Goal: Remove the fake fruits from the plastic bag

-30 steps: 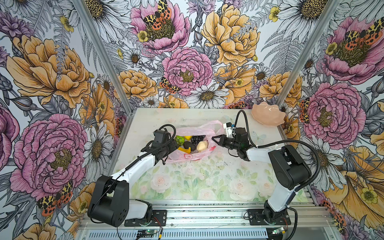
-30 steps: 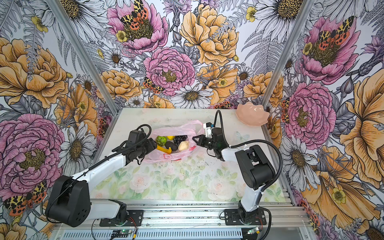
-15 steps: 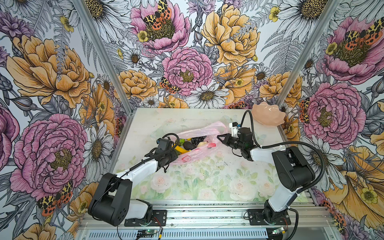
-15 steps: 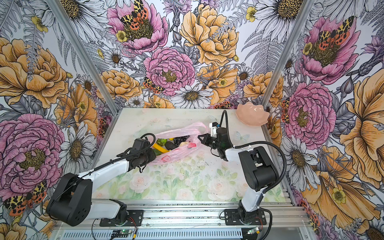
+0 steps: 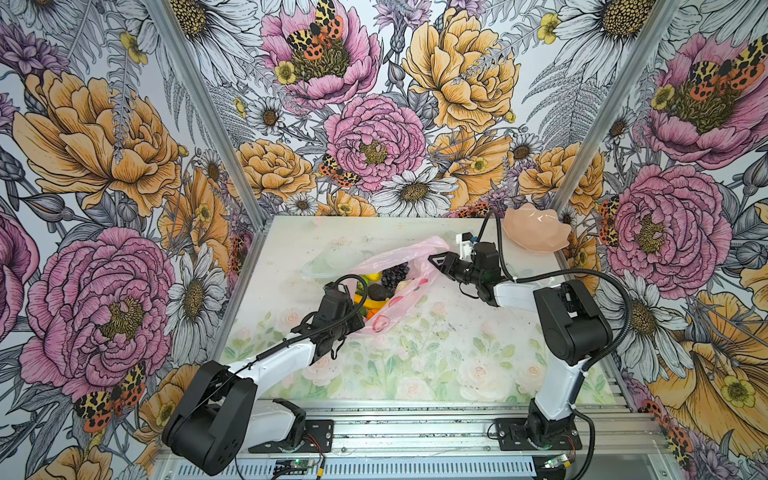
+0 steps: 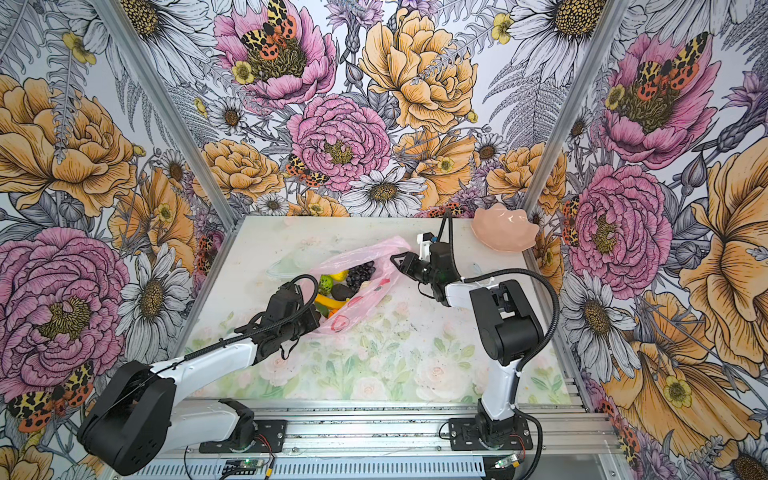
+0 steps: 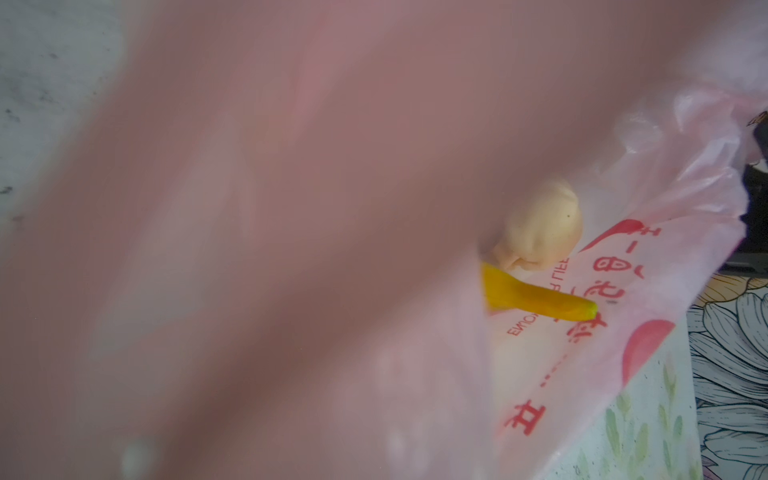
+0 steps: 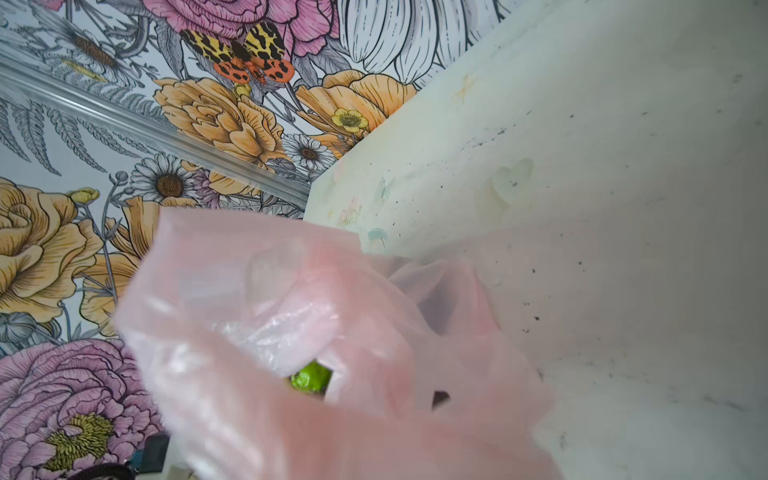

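Plastic bag [image 5: 411, 286] now stretched diagonally; left jaws newly clamped on it; right jaws' gap unclear.

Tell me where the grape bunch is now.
In both top views the grape bunch lies inside the open bag near the table's middle, just beyond the avocado and right of the lemon.

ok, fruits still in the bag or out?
In: grape bunch, banana and avocado lie inside the open pink bag in both top views.
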{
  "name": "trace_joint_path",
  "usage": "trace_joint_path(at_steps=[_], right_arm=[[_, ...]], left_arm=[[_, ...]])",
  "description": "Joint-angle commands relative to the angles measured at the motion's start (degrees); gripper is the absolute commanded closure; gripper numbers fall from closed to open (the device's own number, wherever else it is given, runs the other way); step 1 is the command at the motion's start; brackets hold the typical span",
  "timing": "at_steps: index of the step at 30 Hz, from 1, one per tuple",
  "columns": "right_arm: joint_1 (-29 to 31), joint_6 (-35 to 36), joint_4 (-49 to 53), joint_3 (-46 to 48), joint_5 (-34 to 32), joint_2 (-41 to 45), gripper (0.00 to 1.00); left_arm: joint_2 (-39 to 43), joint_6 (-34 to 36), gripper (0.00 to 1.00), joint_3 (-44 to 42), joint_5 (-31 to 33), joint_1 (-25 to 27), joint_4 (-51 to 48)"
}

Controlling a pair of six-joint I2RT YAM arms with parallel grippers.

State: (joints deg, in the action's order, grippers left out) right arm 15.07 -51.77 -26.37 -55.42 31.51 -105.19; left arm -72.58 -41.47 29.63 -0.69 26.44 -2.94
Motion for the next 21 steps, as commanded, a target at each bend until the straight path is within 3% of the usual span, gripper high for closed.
trace_joint_path(at_steps=[1,7,11,15,18,21], right_arm=[[0.6,3.7,8.4,2.7,-6.1,8.2,0.33],[6.5,8.0,23.4,1.8,-20.3,14.9,0.21],[9.8,6.5,27.5,-2.6,-23.8,9.9,0.2],[11.9,6.3,28.5,-8.1,-24.2,3.8,0.2],[12.3,6.2,28.6,-10.7,-22.7,0.8,0.33],[12.3,7.5,28.6,-9.6,-23.7,1.8,0.63]], left_arm=[[-1.7,2.0,0.96,2.7,0.6,1.7,2.8],[-4.4,2.3,0.96,4.3,1.6,4.8,3.7],[-4.9,2.7,0.94,4.6,1.5,5.9,4.1],[-4.5,3.1,0.84,5.0,1.7,6.8,2.9],[-3.1,3.2,0.67,6.1,5.0,7.0,-2.3],[-1.3,2.9,0.53,8.7,10.6,6.0,-11.8]])
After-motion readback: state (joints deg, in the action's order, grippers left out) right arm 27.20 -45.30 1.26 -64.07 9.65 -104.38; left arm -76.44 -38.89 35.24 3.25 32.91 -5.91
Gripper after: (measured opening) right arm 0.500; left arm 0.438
